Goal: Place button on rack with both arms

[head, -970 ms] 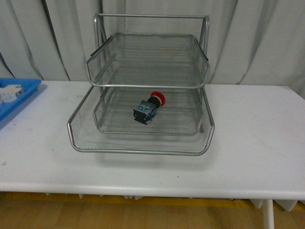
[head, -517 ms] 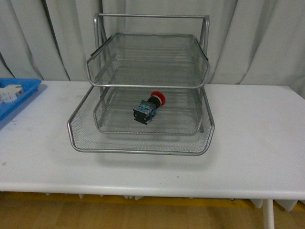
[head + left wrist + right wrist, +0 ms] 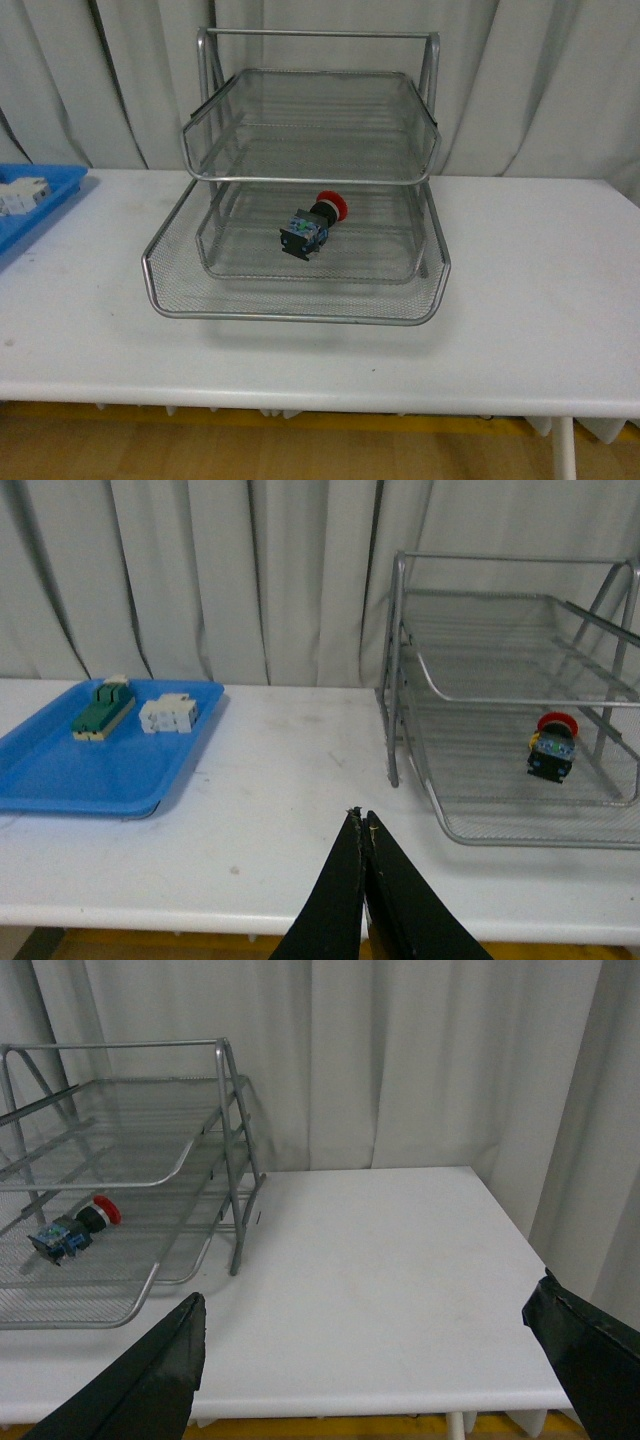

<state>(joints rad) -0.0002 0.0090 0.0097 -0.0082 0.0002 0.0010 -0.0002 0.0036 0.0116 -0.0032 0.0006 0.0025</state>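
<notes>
Left claw [image 3: 362,825] pressed together, right claw [image 3: 365,1310] spread; button [image 3: 313,227] lies, seemingly loose, in rack [image 3: 300,318]; a bump could roll it.

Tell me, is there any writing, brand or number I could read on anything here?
No text can be read in any view.
On the button: pale markings on its body, too small and blurred to read.
On the green block and white block in the blue tray: no legible marks.
On the rack: no label shows.
</notes>
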